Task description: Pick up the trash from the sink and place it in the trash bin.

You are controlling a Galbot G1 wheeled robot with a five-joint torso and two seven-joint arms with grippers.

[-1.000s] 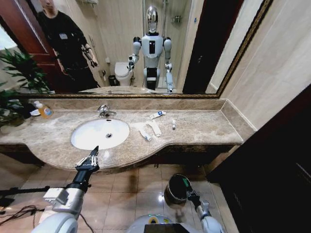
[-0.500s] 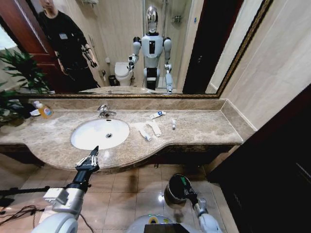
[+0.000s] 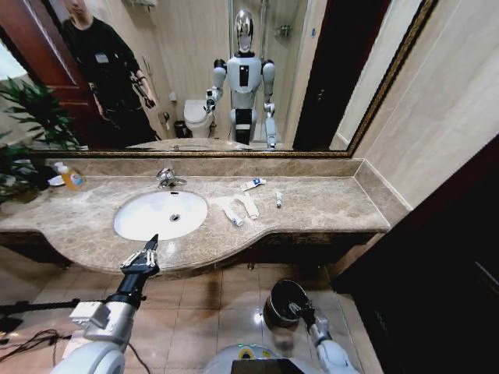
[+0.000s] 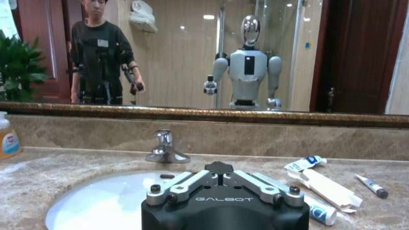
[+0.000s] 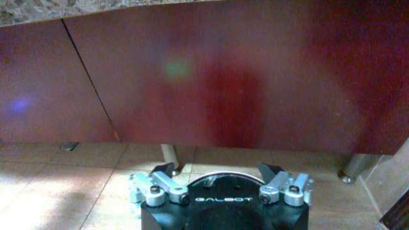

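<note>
Beside the sink [image 3: 160, 214], trash [image 3: 248, 206] on counter, well apart from spread right gripper [image 3: 300, 308] over trash bin [image 3: 281, 302]

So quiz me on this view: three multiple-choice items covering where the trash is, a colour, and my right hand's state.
1. The trash lies: A in the basin; B on the counter beside the sink; C on the floor.
2. The bottle holds liquid that is: A green; B orange; C blue.
3. The right hand is: A shut on a tube; B open above the trash bin; C resting on marble.

B, the tubes lie on marble right of the basin; B, orange shows through; B, its fingers are spread over the bin's rim.
</note>
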